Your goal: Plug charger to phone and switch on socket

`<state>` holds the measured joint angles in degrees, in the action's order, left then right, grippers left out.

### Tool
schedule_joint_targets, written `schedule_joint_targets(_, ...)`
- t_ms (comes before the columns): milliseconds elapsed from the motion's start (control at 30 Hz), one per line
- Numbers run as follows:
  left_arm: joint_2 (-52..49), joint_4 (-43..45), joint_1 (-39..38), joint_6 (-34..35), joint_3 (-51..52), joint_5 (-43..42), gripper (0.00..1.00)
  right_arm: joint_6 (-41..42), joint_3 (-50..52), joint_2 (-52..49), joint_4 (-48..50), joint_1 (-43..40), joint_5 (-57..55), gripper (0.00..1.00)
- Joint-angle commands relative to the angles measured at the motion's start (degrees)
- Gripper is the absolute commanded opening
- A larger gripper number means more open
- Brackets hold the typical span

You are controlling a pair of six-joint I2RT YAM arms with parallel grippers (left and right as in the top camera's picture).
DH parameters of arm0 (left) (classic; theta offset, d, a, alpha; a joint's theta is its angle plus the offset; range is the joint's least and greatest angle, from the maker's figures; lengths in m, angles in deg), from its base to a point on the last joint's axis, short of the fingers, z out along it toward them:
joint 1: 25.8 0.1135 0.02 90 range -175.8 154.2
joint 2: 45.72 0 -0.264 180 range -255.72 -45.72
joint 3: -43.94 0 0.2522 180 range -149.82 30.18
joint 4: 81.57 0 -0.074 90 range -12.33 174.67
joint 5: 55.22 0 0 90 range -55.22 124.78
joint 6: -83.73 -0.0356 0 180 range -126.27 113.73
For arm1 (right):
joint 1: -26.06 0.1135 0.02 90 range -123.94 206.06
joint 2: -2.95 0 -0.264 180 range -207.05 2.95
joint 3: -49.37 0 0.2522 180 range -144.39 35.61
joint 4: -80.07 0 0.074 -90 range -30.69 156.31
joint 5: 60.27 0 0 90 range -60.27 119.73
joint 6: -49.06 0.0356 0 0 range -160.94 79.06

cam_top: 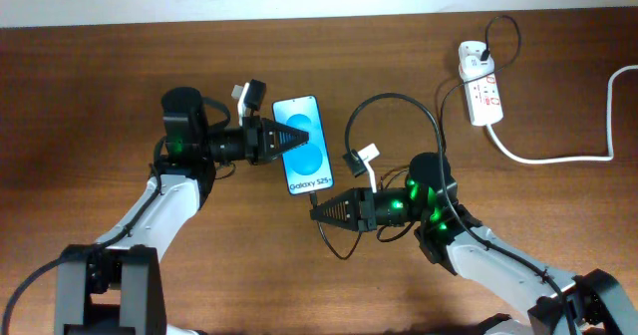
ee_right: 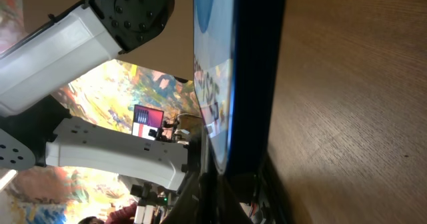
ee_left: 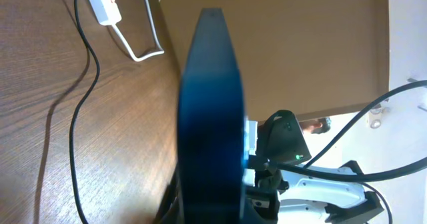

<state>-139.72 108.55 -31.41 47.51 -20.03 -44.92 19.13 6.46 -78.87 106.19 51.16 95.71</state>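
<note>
The phone (cam_top: 304, 161), blue screen up, is held tilted above the brown table. My left gripper (cam_top: 289, 138) reaches in from the left and is shut on its upper part. The left wrist view shows the phone (ee_left: 210, 111) edge-on between the fingers. My right gripper (cam_top: 317, 208) is at the phone's lower end, shut on the cable of the charger. The charger's thin black cable (cam_top: 399, 101) loops up to the socket (cam_top: 480, 84) at the back right. The right wrist view shows the phone's end (ee_right: 247, 71) right at the fingers, and the connector itself is hidden.
The socket's thick white cord (cam_top: 558, 159) runs off to the right edge. The socket (ee_left: 103, 1), black cable (ee_left: 83, 84) and white cord (ee_left: 143, 41) also show in the left wrist view. A slack loop of cable (cam_top: 334, 247) lies below the right gripper.
</note>
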Motion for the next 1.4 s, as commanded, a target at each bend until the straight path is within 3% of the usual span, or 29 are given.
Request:
schedule_joint_targets(0, 0.13, -0.35, -2.29, -0.79, 0.59, -8.37, 0.00, 0.22, -4.00, -0.28, 1.62, -2.62, -8.94, 0.04)
schedule_joint_targets(367, 0.13, -0.37, -6.01, -0.79, 0.59, -6.86, 0.00, 0.28, -4.57, -0.31, 3.06, -2.62, -10.97, 0.04)
schedule_joint_targets(1367, 0.13, -0.85, -7.15, -0.76, 0.59, -8.02, 0.00, -0.20, -7.30, -0.31, 2.40, -4.22, -12.66, 0.04)
